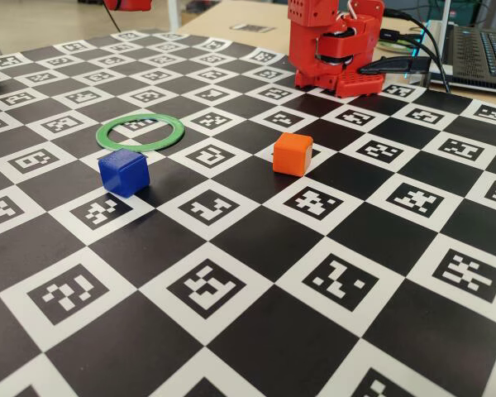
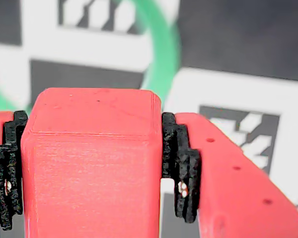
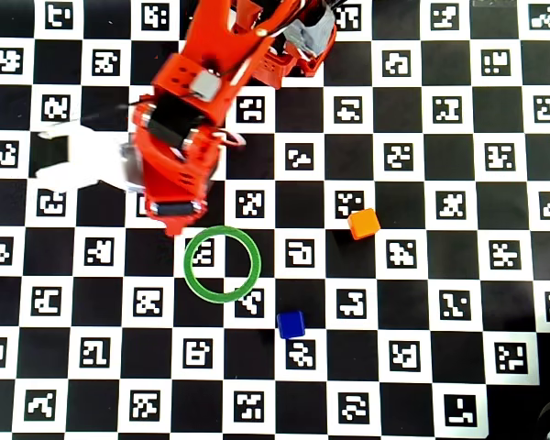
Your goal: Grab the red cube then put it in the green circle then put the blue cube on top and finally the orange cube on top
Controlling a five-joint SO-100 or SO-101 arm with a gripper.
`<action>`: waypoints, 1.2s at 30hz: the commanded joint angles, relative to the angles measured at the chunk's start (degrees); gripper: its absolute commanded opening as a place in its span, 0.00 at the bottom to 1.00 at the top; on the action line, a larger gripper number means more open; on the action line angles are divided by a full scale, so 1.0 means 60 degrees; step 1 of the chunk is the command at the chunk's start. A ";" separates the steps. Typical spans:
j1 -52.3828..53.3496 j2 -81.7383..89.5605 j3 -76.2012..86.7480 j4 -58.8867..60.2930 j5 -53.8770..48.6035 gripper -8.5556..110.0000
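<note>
The red cube [image 2: 92,163] fills the wrist view, clamped between the two black pads [image 2: 181,168] of my gripper [image 2: 92,148], which is shut on it. Behind it the green circle [image 2: 164,54] curves across the checkered board. In the overhead view the gripper [image 3: 172,218] hovers just up-left of the green circle [image 3: 254,266] and hides the red cube. The blue cube [image 3: 291,324] lies below-right of the ring, and the orange cube [image 3: 363,223] to its right. In the fixed view the blue cube [image 1: 124,172] sits just in front of the ring [image 1: 180,131], with the orange cube [image 1: 293,155] further right.
The red arm base [image 1: 335,45] stands at the back of the checkered marker board [image 1: 256,248]. A laptop [image 1: 484,54] and cables lie behind it at the right. The arm [image 3: 192,101] reaches over the board's upper left in the overhead view.
</note>
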 commanded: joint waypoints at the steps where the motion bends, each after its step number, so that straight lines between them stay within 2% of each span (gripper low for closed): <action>1: -0.0952 0.0850 0.0220 -0.0557 0.0630 0.11; 12: -0.1626 0.0205 0.1831 -0.2271 0.1230 0.12; 36: -0.1084 -0.2607 0.2124 -0.4395 0.1113 0.11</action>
